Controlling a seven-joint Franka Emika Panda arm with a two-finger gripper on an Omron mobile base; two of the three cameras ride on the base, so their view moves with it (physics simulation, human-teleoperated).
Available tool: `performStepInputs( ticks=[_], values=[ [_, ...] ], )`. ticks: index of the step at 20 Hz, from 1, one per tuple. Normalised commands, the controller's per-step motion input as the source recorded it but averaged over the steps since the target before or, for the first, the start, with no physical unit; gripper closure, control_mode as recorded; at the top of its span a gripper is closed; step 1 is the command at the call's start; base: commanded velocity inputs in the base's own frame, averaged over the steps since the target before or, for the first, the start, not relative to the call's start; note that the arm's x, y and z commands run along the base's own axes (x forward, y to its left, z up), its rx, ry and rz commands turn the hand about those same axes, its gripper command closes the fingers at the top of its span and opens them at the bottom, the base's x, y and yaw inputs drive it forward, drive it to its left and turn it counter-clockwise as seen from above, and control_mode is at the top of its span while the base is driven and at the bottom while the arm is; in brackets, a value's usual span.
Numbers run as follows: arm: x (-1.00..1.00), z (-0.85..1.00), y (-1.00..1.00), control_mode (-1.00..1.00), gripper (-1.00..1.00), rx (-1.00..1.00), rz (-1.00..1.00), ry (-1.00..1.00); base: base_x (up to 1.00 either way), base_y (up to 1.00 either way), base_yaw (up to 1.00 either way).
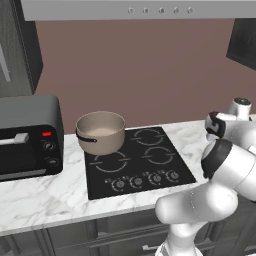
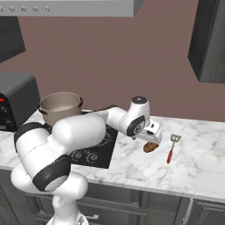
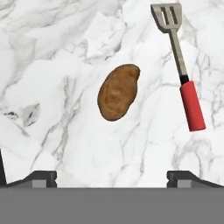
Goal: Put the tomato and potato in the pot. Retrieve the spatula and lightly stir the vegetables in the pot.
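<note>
Left base view: beige pot (image 1: 101,132) on the far left burner of a black cooktop (image 1: 138,162), beside a dark toaster oven (image 1: 29,136), all on a marble counter (image 1: 45,192). Right base view: gripper (image 2: 151,141) low over the potato (image 2: 150,147), which lies on the counter right of the cooktop; spatula (image 2: 172,148) just right of the potato, apart from it. Hand view: potato centred between widely spread, empty fingers (image 3: 186,178); spatula's red handle nearer, grey head farther.

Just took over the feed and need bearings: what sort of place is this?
Most likely a home kitchen: a black four-ring cooktop set in a white marble counter, a round beige saucepan, and a grey range hood overhead.
</note>
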Motion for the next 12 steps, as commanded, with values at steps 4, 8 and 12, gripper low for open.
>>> performStepInputs(
  ticks=[4, 8, 12],
  values=[
    [0.13, -0.24, -0.02, -1.00, -1.00, 0.00, 0.00, 0.02, 0.00, 0.00, 0.00],
    [0.16, -0.39, 0.00, -1.00, -1.00, 0.00, 0.00, 0.05, 0.00, 0.00, 0.00],
    [0.29, -0.37, -0.08, -1.00, -1.00, 0.00, 0.00, 0.02, 0.00, 0.00, 0.00]
  ],
)
